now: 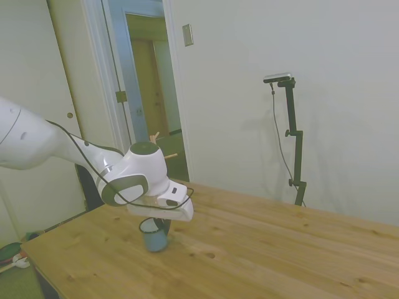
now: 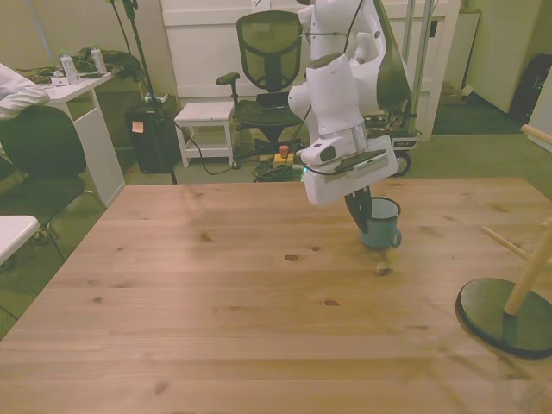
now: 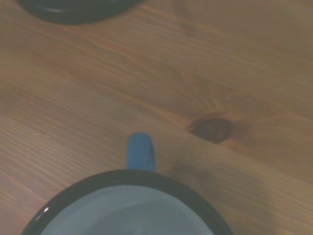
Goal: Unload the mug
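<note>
A white robot arm reaches low over a pale wooden desk (image 2: 216, 293), its claw (image 2: 361, 210) pointing down into a small light-blue enamel mug with a white inside and a dark rim (image 2: 380, 224). The mug stands upright on the desk, toward the far edge and right of the middle in the front view, well apart from the wooden pegged stand with a dark round base (image 2: 504, 315) near the desk's right edge. The dark fingers (image 2: 360, 207) straddle the mug's rim on the side toward the front view's left, one apparently inside the cup and one outside, close together; whether they press on the wall or have just slackened cannot be told from these pictures. The mug sits directly beneath the claw, mouth up, its upright axis at a slant to the fingers, its small blue side handle (image 3: 140, 151) pointing across bare wood toward the stand's base. Judged from how things lie, the mug is already off the stand and down on the desk, so what remains appears to be letting go and lifting straight up, clear of the rim, without tipping the cup.
</note>
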Tool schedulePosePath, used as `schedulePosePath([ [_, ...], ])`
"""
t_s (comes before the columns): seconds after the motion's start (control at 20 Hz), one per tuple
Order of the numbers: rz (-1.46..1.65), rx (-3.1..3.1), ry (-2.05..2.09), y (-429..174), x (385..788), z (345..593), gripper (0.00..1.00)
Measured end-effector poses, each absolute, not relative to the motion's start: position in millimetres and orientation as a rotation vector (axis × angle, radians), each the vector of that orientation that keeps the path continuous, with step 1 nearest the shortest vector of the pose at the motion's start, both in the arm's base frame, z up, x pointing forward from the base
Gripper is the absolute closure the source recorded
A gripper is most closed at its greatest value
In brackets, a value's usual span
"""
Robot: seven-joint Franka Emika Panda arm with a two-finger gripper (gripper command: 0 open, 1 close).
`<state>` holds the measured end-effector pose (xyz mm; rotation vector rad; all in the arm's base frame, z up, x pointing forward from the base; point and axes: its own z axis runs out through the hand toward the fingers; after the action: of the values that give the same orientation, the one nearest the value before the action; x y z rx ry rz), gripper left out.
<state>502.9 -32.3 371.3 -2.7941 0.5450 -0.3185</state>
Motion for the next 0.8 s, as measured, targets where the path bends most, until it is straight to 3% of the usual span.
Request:
schedulePosePath([
  [0.2,-0.320,-2.802,0.560,-32.4,508.5,372.1,1.00],
  [0.25,-0.322,-2.804,0.558,-32.1,509.0,372.3,0.00],
  [0.8,-0.342,-2.835,0.535,-24.5,510.7,373.6,0.00],
])
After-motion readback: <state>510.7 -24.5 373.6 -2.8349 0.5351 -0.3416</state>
